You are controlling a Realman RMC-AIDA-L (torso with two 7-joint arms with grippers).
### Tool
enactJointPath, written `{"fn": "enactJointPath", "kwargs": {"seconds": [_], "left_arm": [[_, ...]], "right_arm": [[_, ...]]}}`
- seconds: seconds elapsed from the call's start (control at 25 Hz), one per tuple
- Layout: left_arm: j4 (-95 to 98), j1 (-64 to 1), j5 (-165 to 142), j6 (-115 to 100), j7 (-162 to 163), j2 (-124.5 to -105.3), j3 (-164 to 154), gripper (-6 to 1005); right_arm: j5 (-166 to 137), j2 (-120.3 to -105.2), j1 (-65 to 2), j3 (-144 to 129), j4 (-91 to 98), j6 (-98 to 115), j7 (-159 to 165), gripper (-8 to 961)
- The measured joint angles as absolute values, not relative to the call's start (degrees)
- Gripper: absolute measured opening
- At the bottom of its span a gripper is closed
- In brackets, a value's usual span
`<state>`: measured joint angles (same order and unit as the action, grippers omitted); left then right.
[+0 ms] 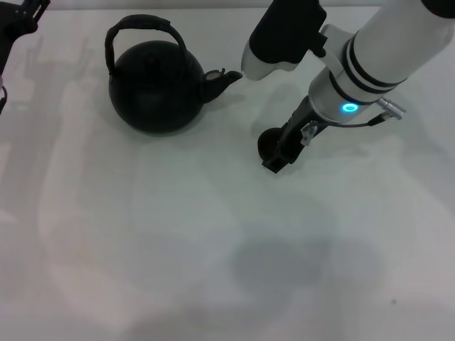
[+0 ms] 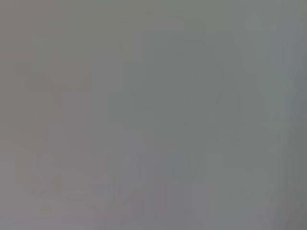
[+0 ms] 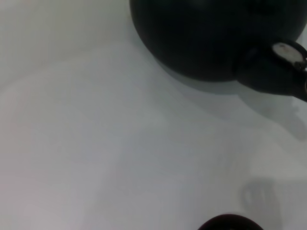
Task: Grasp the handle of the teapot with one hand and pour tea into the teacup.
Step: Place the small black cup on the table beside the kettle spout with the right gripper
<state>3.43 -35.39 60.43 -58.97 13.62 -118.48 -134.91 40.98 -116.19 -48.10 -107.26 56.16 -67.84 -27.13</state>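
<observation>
Head view: the teapot (image 1: 155, 89) stands on the white desk (image 1: 142, 241) near its far edge, left of centre, spout toward the right. The handle (image 1: 142, 27) arches upright over the lid, free of any hand. The right hand (image 1: 283, 150) is low at the teacup (image 1: 269, 144), right of the spout; whether it is released or clenched cannot be told. The left hand (image 1: 21, 18) sits parked at the far left corner, state unreadable.

Left wrist view: blank grey only.

Right wrist view: pot body and spout near; the cup rim shows at the edge.

Judgement: the pot is likely heavy, rigid and smooth; grip the wrapped middle of the hoop. The cup looks light and easily tipped.
</observation>
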Motion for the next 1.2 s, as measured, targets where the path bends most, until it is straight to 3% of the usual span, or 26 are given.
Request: {"fn": "enactJointPath", "kwargs": {"seconds": [1.2], "left_arm": [[3.43, -35.89, 60.47, -58.45, 13.62, -118.39, -134.91, 886]], "right_arm": [[41.11, -116.19, -49.13, -109.74, 54.06, -65.96, -26.81, 770]]}}
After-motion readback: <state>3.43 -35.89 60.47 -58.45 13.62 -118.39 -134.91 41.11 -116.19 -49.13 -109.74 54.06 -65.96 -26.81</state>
